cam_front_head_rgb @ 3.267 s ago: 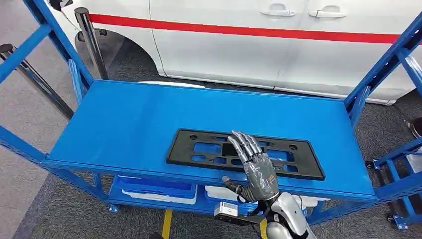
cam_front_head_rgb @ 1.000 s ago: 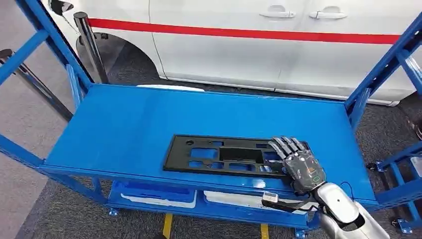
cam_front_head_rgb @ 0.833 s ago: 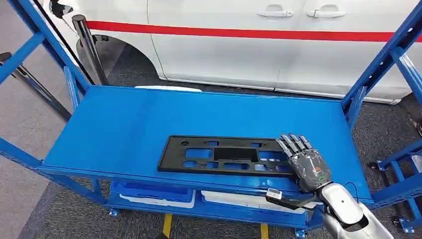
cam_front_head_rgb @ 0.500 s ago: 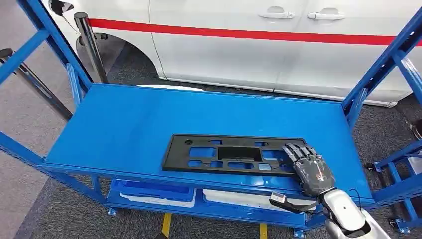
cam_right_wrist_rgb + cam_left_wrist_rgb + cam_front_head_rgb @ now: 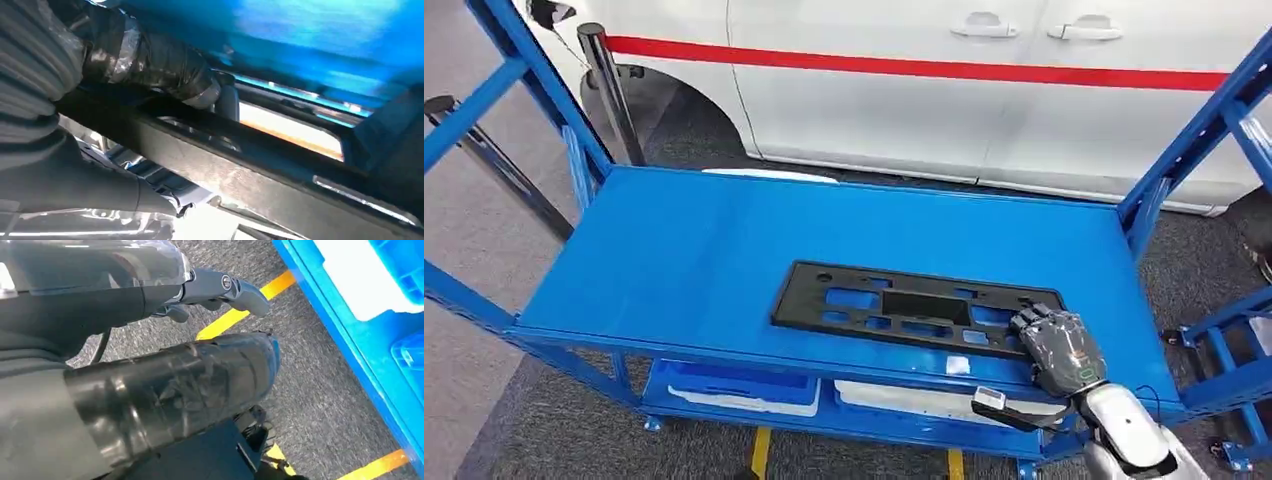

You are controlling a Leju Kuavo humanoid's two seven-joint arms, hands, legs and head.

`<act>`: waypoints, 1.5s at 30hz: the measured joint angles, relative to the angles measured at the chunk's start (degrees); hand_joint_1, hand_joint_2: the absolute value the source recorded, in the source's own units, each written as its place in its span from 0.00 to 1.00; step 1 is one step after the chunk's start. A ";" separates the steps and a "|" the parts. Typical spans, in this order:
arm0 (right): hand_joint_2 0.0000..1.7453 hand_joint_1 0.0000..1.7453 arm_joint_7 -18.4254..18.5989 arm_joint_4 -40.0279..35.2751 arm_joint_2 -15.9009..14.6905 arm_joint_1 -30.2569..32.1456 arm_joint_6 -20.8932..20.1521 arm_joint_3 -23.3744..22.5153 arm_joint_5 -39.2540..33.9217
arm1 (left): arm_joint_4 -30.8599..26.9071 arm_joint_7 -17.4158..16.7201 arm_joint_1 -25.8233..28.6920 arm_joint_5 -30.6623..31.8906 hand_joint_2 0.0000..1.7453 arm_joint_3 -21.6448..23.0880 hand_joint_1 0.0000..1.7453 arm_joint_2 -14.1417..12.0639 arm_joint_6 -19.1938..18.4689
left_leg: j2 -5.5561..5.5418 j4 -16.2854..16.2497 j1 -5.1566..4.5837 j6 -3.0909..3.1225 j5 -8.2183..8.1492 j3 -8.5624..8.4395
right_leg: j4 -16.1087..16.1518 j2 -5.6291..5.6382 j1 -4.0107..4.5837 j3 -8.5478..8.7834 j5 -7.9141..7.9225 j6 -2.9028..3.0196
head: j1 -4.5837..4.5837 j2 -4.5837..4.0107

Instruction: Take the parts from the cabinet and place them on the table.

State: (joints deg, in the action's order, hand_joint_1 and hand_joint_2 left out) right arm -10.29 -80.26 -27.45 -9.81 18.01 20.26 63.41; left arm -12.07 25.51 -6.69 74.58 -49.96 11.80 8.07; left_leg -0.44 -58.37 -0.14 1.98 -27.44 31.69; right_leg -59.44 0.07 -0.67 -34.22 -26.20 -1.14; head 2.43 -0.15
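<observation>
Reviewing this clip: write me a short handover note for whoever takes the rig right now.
Right hand: fingers curled over the right end of the black plastic panel, gripping it at the shelf's front edge.
Left hand: hangs by the robot's side over the carpet, holding nothing; how its fingers lie is unclear.
Panel lies on the blue rack's top shelf, not lifted.
Done: grip taken.
Left: lift the panel and carry it to the table.
</observation>
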 joint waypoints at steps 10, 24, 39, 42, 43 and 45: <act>1.00 1.00 -0.72 -0.09 0.28 0.10 0.44 -0.33 -2.10 | 0.00 -0.09 0.23 -0.02 0.00 0.04 0.00 -0.02 0.07 | 0.12 -13.64 0.42 -1.48 -5.03 6.07 | 0.69 -0.37 -0.33 0.32 0.47 1.76 | -0.11 0.00; 1.00 1.00 -3.10 -13.17 9.70 10.58 20.58 -3.26 1.14 | 0.00 0.00 0.69 -1.25 0.00 0.02 0.00 0.02 1.71 | 0.18 0.74 0.22 1.29 0.64 0.00 | -16.37 -0.16 -0.68 -7.85 -6.86 -1.04 | 0.02 0.00; 1.00 1.00 -11.61 -26.07 23.49 17.62 21.51 -3.76 9.54 | 0.00 0.39 1.09 -1.88 0.00 -0.15 0.00 0.15 2.14 | 0.11 -18.55 0.44 -2.13 -9.06 8.14 | 0.17 -0.11 -0.22 0.24 -0.35 2.24 | -0.02 0.00; 1.00 1.00 -12.35 -28.24 26.28 19.49 21.51 -3.83 12.90 | 0.00 1.01 1.26 -2.08 0.00 -0.20 0.00 0.13 1.75 | 0.12 -6.77 0.44 -1.67 -1.68 2.87 | 0.08 0.05 -0.15 0.60 -0.55 2.15 | -0.02 0.00; 1.00 1.00 -12.39 -28.93 27.16 19.87 21.51 -3.82 13.83 | 0.00 1.20 1.27 -2.21 0.00 -0.22 0.00 0.13 1.60 | 0.11 -2.08 0.43 -1.38 0.18 0.68 | 0.06 0.09 -0.13 0.69 -0.62 2.03 | -0.04 0.00; 1.00 1.00 -11.90 -29.83 28.50 20.41 21.51 -3.80 15.58 | 0.00 1.86 1.26 -2.36 1.00 -0.28 0.00 0.13 0.88 | 0.05 -0.23 0.08 -0.99 -0.42 0.08 | -0.05 0.22 0.22 0.42 -0.61 1.45 | -0.02 0.00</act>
State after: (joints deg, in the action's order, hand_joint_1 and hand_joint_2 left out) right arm -22.19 -110.09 1.05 10.60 39.52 16.46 78.98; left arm -12.07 27.36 -5.43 72.22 -50.25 11.93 8.95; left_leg -0.39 -58.59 -0.07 0.99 -27.87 31.77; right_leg -59.50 0.29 -0.44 -33.79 -26.81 0.31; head 2.40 -0.15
